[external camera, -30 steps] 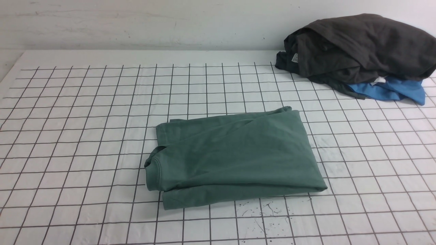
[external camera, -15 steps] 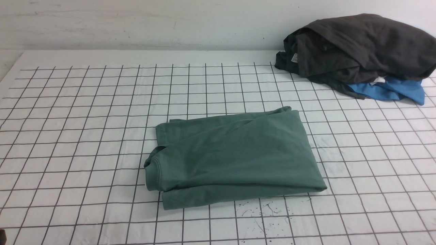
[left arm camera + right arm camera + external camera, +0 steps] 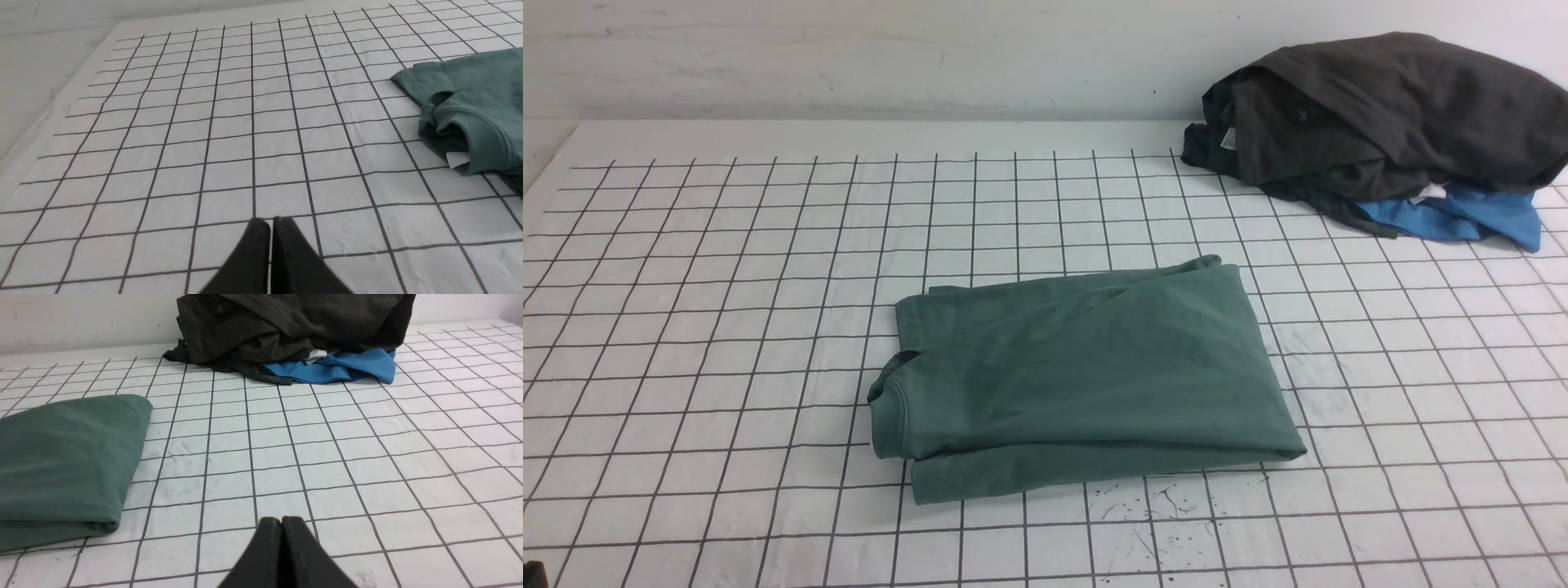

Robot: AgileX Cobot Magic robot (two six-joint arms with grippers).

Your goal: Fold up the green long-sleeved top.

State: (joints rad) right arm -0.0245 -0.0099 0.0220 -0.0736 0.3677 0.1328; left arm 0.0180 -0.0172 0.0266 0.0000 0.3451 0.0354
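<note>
Nothing shifts: the folded green top lies at the table's centre. My left pincer and right pincer are clenched, empty; folding looks finished.

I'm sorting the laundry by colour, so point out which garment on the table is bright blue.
The blue garment, at the far right, partly beneath the dark garments; the top is green.
</note>
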